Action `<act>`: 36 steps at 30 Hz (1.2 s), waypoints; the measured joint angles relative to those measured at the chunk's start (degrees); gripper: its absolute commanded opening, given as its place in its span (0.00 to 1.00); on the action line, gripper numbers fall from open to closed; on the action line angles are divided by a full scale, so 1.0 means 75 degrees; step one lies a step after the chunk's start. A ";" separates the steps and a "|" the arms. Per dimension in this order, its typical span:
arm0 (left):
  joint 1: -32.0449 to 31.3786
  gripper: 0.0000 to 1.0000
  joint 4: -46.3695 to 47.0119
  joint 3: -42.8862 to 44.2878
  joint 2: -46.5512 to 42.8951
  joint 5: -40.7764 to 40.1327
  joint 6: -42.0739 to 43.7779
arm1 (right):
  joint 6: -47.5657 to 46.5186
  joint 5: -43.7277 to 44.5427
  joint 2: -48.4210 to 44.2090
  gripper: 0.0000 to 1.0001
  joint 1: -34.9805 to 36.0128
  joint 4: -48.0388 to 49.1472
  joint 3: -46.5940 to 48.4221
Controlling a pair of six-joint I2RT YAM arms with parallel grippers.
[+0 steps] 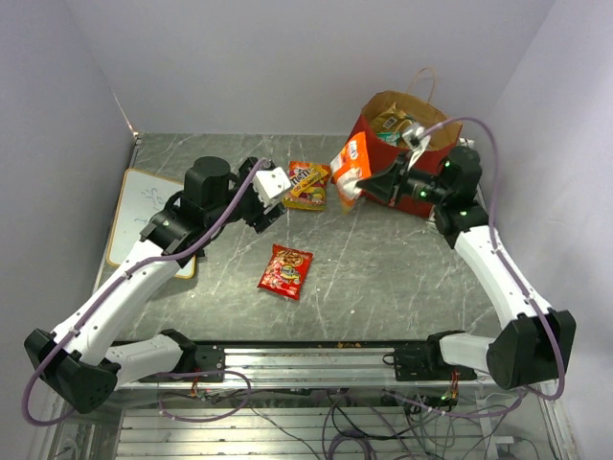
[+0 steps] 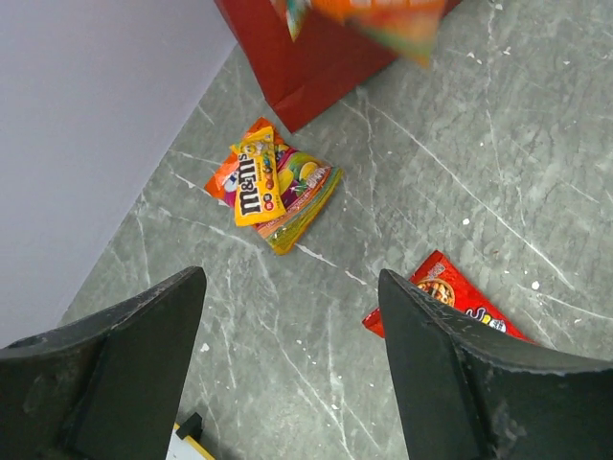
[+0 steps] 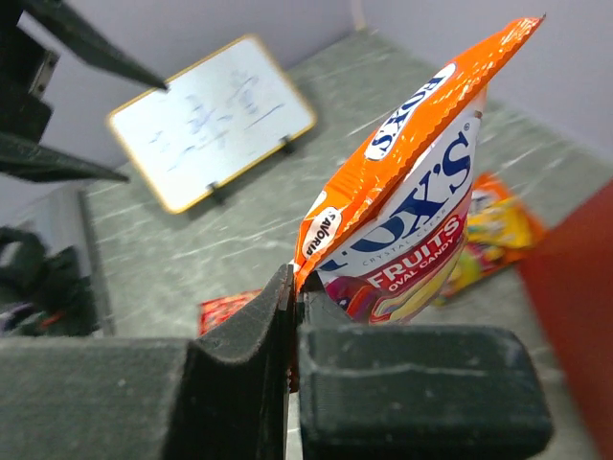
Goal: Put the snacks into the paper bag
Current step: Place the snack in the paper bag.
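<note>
Two robot arms reach out from the near edge of a grey marbled table (image 1: 383, 278). On the right, the right gripper (image 3: 292, 316) is clenched on one edge of an orange and white Fox's packet (image 3: 412, 192), holding it in the air at the left wall of the red paper bag (image 1: 375, 139). This bag stands open at the far right with packets (image 1: 391, 120) inside. On the left, the left gripper (image 2: 290, 287) hangs with its jaws spread and nothing between them. Beyond it, a yellow M&M's pack (image 2: 259, 177) lies on a small pile of candy. One red pack (image 1: 285, 270) lies alone mid-table. At the far left lies a whiteboard (image 1: 144, 216).
</note>
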 measured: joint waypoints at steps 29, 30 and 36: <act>0.0227 0.88 0.0006 -0.0230 -0.0376 -0.0143 0.0006 | -0.4704 0.5753 0.1128 0.00 -0.1040 -0.3305 0.5368; 0.0230 0.88 0.0006 -0.0233 -0.0376 -0.0140 0.0006 | -0.4744 0.5750 0.1300 0.00 -0.1075 -0.3351 0.5444; 0.0239 0.87 0.0009 -0.0233 -0.0376 -0.0140 0.0006 | -0.5007 0.5260 0.2483 0.00 -0.1303 -0.3841 0.6067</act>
